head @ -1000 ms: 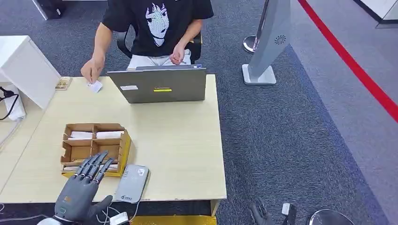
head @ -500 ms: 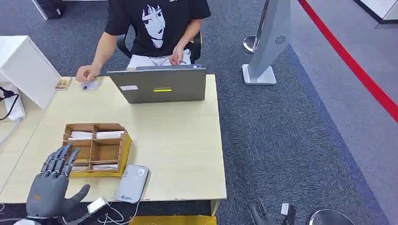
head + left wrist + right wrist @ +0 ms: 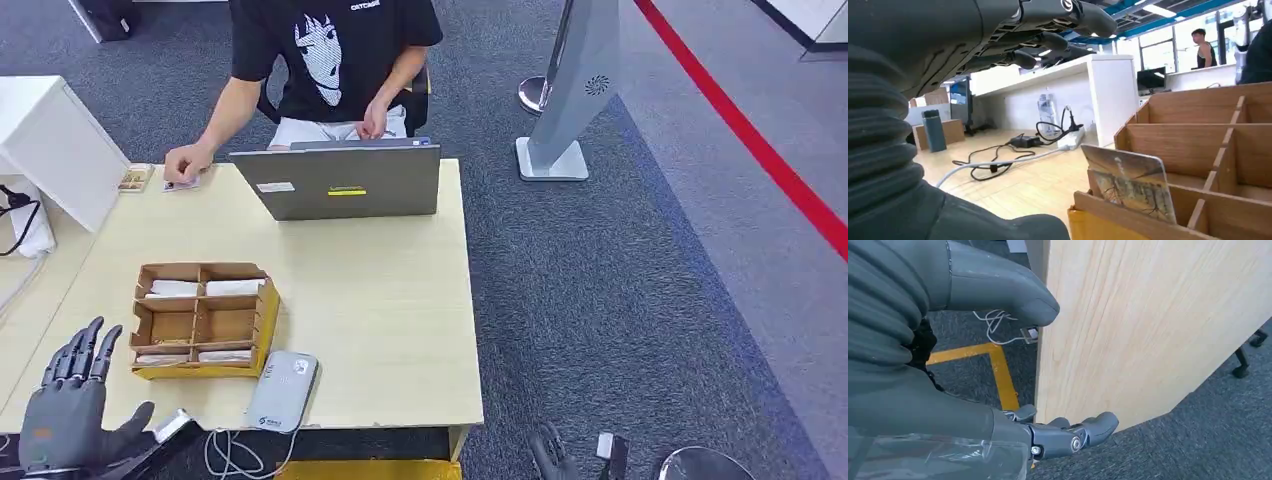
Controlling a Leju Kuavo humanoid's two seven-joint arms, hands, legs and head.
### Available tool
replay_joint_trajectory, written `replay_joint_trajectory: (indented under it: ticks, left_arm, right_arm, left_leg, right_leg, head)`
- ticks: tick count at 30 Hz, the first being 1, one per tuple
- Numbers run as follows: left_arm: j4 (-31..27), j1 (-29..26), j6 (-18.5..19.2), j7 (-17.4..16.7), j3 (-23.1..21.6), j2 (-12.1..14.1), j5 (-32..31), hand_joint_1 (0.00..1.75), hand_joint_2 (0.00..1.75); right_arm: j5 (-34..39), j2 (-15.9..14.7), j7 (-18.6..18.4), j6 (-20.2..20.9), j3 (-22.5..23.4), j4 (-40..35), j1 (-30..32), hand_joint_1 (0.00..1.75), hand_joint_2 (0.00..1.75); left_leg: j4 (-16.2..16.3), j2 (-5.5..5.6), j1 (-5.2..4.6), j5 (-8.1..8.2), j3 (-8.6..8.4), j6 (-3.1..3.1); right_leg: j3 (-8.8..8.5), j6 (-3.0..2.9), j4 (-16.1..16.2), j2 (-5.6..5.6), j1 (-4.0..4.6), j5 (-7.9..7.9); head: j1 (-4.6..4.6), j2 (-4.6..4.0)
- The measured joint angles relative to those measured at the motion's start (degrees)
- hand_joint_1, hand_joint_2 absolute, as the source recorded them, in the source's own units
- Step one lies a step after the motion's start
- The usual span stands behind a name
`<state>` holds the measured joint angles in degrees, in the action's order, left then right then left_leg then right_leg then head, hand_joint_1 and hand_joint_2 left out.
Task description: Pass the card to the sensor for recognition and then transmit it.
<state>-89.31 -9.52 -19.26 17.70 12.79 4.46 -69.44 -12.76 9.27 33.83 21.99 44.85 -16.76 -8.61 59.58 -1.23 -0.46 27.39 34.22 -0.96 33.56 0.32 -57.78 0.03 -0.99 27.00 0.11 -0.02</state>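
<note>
On the near left corner of the wooden table (image 3: 380, 330) you see your left hand (image 3: 65, 405) raised, palm down, its fingers (image 3: 85, 345) spread apart and holding nothing; it sits just to the left of the cardboard organizer (image 3: 203, 318), not touching it. From the left wrist view you look along those dark fingers (image 3: 1048, 40) over the tabletop, and a card (image 3: 1130, 182) stands tilted in the organizer's nearest compartment, leaning against the front wall. White cards lie in the far compartments (image 3: 205, 288) and in the near ones (image 3: 200, 356) as well. Just right of the organizer, at the table's front edge, lies the grey sensor (image 3: 281, 390), with a white cable (image 3: 235, 462) trailing off below the edge.

Your right hand (image 3: 998, 365) hangs down beside the table's side, below the top, thumb and fingers (image 3: 1083, 432) loosely apart with nothing between them.

Across the table a person in a black shirt (image 3: 335, 55) sits behind a grey laptop (image 3: 340, 182), one hand (image 3: 186, 160) resting on a small card (image 3: 182, 184) at the far left corner. A white cabinet (image 3: 50, 145) stands at the left, a grey stand (image 3: 575, 90) on the carpet to the right.
</note>
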Motion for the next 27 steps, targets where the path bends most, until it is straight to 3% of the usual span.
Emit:
replay_joint_trajectory:
  ticks: [8,12,17,27]
  left_arm:
    - [2.0,0.9,0.0,0.9,0.8,-0.9,-2.0,0.0,1.75]
    - [2.9,2.1,0.7,-0.4,0.8,-1.0,-6.3,0.0,1.75]
    - [3.6,4.4,2.5,-1.7,0.2,0.8,-8.3,0.0,1.75]
    - [3.9,6.3,6.2,-3.1,-4.2,4.1,-5.6,0.0,1.75]
  right_arm:
    - [-0.1,0.0,-0.1,0.0,0.0,0.0,0.0,0.0,1.75]
    - [-0.4,0.0,-0.5,0.0,0.0,0.0,-0.1,0.0,1.75]
    - [-0.7,0.0,-0.9,-0.2,-0.1,0.0,-0.3,0.0,1.75]
    - [-0.6,0.0,-0.9,-0.2,-0.2,0.0,-0.6,0.0,1.75]
  left_leg:
    - [0.0,0.01,0.0,0.0,0.0,0.0]
    - [0.0,0.01,0.0,0.0,0.0,0.0]
    - [0.0,0.01,0.01,-0.01,-0.01,0.01]
    - [0.0,0.0,0.01,0.0,0.0,0.0]
  right_leg:
    - [0.0,0.0,0.0,-0.01,0.0,0.0]
    - [0.01,0.0,0.0,-0.01,0.0,0.0]
    - [0.0,-0.01,0.0,-0.01,0.01,-0.01]
    - [0.01,-0.01,0.0,0.01,0.01,0.0]
  head:
    - [0.0,0.0]
    - [0.02,0.0]
    - [0.0,0.0]
    - [0.02,0.0]
